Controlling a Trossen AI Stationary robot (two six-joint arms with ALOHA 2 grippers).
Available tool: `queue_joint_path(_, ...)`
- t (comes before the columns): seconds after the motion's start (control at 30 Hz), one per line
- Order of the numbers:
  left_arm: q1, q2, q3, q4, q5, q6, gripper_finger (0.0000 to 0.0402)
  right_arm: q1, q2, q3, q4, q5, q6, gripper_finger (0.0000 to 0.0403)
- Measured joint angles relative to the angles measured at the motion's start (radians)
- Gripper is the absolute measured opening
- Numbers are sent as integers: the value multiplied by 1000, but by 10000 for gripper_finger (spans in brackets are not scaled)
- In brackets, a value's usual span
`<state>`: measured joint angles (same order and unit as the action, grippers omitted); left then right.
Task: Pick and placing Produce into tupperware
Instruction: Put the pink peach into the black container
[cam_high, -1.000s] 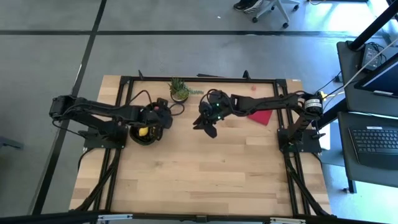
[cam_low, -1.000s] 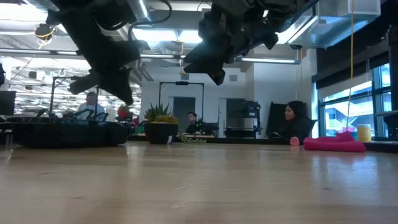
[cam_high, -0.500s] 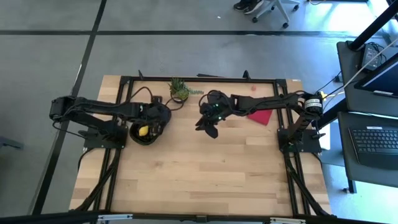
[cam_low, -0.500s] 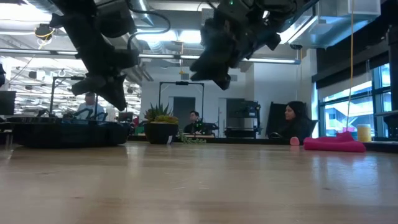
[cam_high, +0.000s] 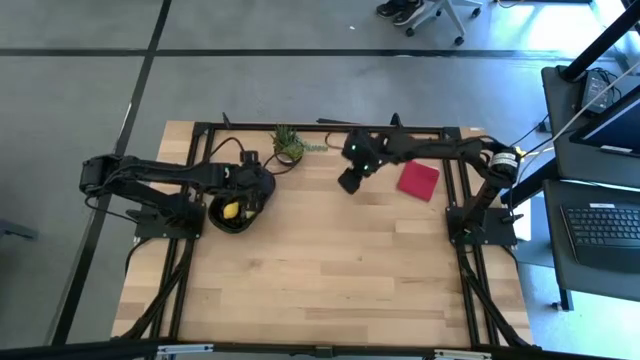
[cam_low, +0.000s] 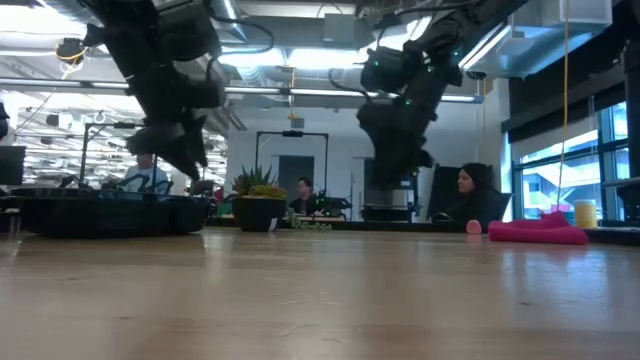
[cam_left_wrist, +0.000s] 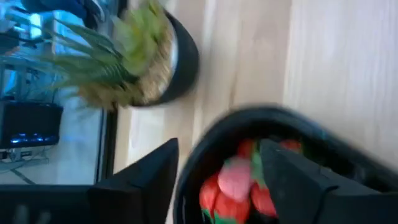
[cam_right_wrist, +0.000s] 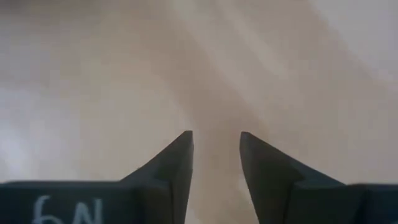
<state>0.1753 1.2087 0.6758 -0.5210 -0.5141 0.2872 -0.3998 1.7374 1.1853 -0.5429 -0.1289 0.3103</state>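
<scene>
- High view: your left gripper hovers over the tupperware; a careless descent could knock its rim.
- Left wrist view: fingers parted, empty, strawberries inside below.
- Right wrist view: right gripper slightly parted, empty, over bare table.

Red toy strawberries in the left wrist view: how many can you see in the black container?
3 at least, clustered inside the black plastic container: red toy strawberries seen between the left gripper fingers. More may be hidden.
</scene>
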Motion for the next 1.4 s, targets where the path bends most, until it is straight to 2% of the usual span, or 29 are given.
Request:
queue_joint_path(0.13,24,-8,0,118,41,0,245,-94,0,66,-169,58,-22,161)
queue_joint_path(0.2,57,-35,0,191,127,-1,252,-134,0,104,-232,61,-78,174)
queue_joint_path(0.33,167,-96,2,288,394,-1,254,-196,0,159,-289,61,-147,192)
queue_joint_path(0.4,228,-128,2,311,464,-6,252,-219,0,183,-286,66,-158,198)
queue_joint_path(0.67,426,-183,2,360,582,-18,254,-289,0,235,-316,51,-315,230)
queue_joint_path(0.9,528,-182,2,364,690,-17,254,-364,0,234,-319,62,-368,325)
queue_joint_path(1.03,549,-182,2,357,692,-16,253,-400,0,234,-324,135,-360,363)
queue_joint_path(1.27,567,-182,1,348,692,-15,254,-401,0,233,-326,315,-203,372)
queue_joint_path(1.4,567,-182,1,348,692,-15,253,-423,4,233,-294,316,-154,372)
